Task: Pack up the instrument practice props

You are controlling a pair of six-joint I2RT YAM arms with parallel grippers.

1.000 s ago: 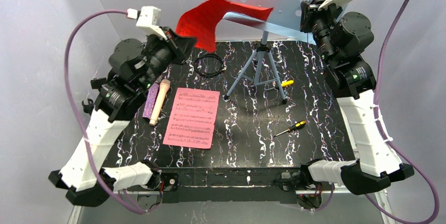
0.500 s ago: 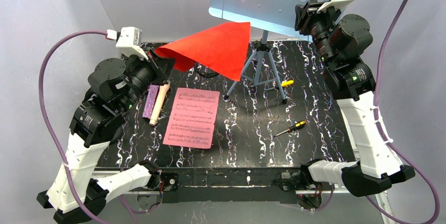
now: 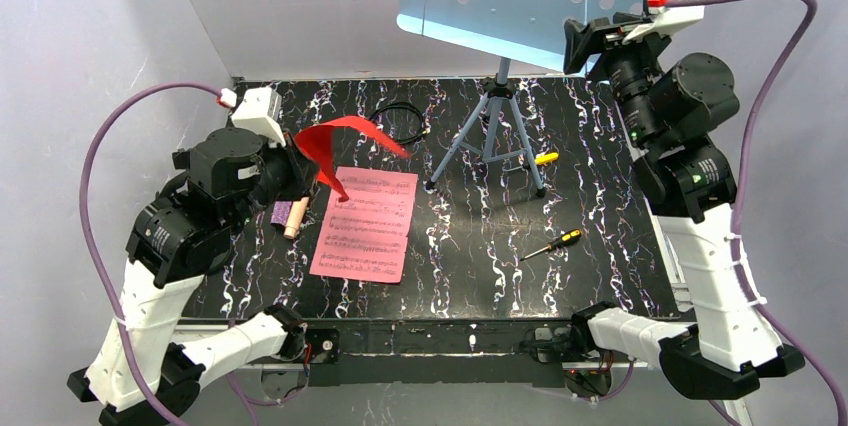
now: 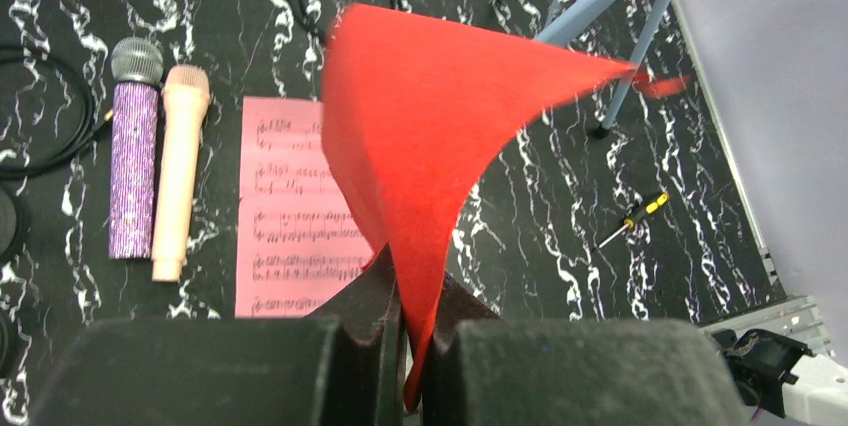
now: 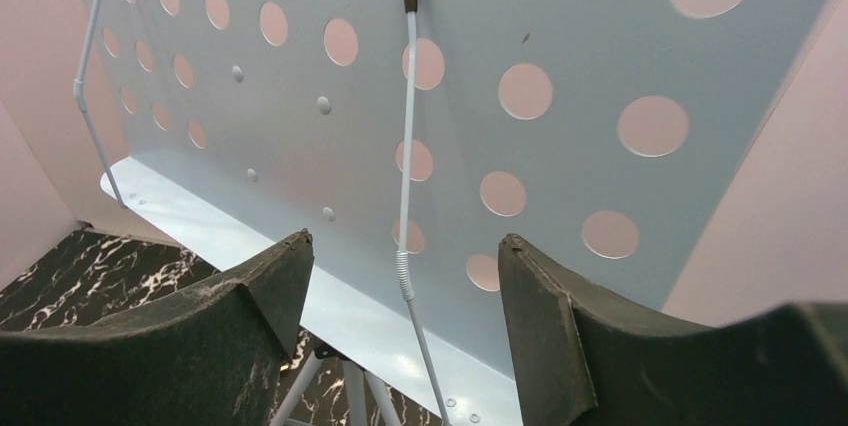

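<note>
My left gripper [image 4: 415, 286] is shut on the lower corner of a red sheet-music page [image 4: 430, 146], which curls up in front of it. From above, the red page [image 3: 345, 141] hangs over the table's left side, just above the top left corner of a pink sheet-music page [image 3: 365, 224] lying flat. A purple glitter microphone [image 4: 133, 161] and a cream microphone [image 4: 180, 171] lie side by side left of the pink page, partly under my left arm in the top view. My right gripper [image 5: 405, 246] is open and holds nothing, raised before the blue perforated music stand desk [image 5: 560, 146].
The stand's blue tripod [image 3: 490, 136] is at the back centre. Two yellow-handled screwdrivers [image 3: 555, 243] [image 3: 543, 158] lie right of the middle. A black coiled cable [image 3: 400, 121] lies at the back. A thin white wire arm [image 5: 405, 146] on the desk runs between my right fingers.
My left gripper has carried the red page off the stand, down and back toward the left front. My right gripper has opened and drawn back a little, still in front of the stand's desk.
</note>
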